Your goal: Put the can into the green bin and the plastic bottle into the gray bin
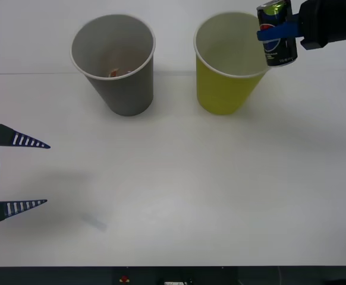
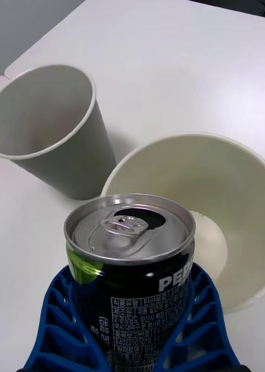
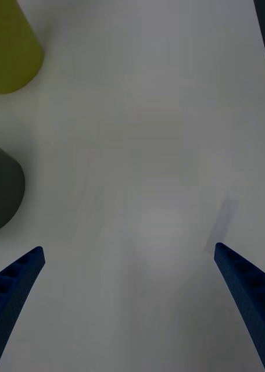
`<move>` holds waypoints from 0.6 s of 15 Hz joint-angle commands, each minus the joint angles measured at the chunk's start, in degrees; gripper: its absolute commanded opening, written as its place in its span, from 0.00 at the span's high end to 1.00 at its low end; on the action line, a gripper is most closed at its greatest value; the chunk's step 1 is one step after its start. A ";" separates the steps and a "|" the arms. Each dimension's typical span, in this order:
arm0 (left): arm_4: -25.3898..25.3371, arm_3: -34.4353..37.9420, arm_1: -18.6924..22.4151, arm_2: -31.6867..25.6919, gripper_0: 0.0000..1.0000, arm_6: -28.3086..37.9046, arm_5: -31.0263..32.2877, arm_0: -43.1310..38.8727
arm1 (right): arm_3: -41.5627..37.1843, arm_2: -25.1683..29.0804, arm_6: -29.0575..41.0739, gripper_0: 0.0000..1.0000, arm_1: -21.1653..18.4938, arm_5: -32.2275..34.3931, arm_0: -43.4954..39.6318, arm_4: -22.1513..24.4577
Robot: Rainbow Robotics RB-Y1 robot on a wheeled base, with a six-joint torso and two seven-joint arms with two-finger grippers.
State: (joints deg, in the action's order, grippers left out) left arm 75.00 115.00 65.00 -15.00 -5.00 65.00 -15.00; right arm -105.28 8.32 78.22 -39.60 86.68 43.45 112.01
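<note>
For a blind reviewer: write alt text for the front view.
The right gripper holds the can upright above the far right rim of the green bin. The gray bin stands to its left on the white table, with the open left gripper idle at the near left edge.

right gripper (image 1: 278, 31) clamped, left gripper (image 1: 33, 174) spread

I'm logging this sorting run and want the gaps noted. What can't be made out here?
- Front view: something small and reddish at the bottom of the gray bin, too small to identify.
- Right wrist view: the can and right hand hide part of the green bin.
- Left wrist view: the edge cuts off both bins beyond the open left hand.
</note>
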 commanded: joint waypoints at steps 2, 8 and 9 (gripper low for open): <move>0.00 0.00 0.00 0.00 0.00 0.00 0.00 0.00 | 10.80 -6.65 -2.90 1.00 0.22 -5.91 5.85 1.72; 0.00 0.00 0.00 0.00 0.00 0.00 0.00 0.00 | 24.34 -11.57 -6.77 0.88 1.98 -9.25 13.76 4.44; 0.00 0.00 0.00 0.00 0.00 0.00 0.00 0.00 | 24.95 -11.57 -6.77 0.86 1.98 -9.25 14.11 4.62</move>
State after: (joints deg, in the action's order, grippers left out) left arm 75.00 115.00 65.00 -15.00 -5.00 65.00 -15.00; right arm -80.86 -3.19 71.50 -37.62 77.45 57.24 116.45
